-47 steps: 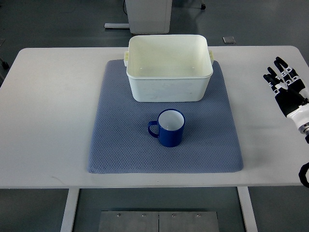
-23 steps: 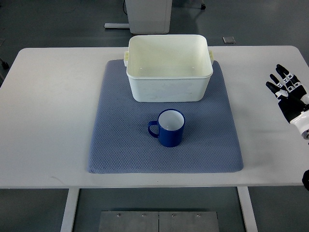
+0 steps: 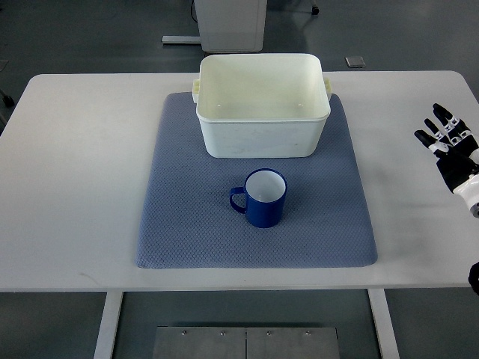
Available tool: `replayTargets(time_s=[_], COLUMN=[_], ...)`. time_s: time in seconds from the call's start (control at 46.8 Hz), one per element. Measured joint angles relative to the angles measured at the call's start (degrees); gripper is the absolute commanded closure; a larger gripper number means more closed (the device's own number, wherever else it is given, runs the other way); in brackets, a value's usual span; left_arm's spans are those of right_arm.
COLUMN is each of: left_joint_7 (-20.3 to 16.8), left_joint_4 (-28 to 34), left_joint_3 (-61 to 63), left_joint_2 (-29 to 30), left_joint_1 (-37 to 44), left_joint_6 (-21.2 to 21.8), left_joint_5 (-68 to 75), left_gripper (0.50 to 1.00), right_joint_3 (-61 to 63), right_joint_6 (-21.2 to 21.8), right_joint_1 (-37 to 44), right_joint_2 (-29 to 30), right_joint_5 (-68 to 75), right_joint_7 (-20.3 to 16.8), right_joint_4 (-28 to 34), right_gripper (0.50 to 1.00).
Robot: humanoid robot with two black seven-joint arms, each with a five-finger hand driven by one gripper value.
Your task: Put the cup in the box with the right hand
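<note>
Low in the centre of the frame the blue cup (image 3: pixel 260 197) stands upright on the grey mat (image 3: pixel 187 224), handle leftward; at the right edge the right hand (image 3: pixel 449 149) hovers, fingers (image 3: pixel 438 123) spread wide, empty. It should approach from the cup's right, grip the body, then lift over the near wall of the white box (image 3: pixel 262 105) above

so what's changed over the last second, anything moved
Only the right hand moved: it slid toward the picture's right edge and slightly down, fingers spread, holding nothing. The blue cup stands on the mat in front of the empty box, both unmoved.
</note>
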Motion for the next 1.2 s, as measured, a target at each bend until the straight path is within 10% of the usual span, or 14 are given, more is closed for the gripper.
replayTargets(time_s=[1.198], left_joint_7=[0.02], left_joint_4=[0.0], left_joint_3=[0.0], left_joint_2=[0.0], left_joint_1=[0.01], left_joint_6=[0.0], left_joint_5=[0.0], left_gripper=[0.5], right_joint_3=[-0.09], right_joint_6=[5.17], right_joint_1=[-4.16], right_joint_2=[-6.66], right_joint_5=[-7.26], right_joint_7=[0.0], right_joint_4=[5.23], right_gripper=[0.502])
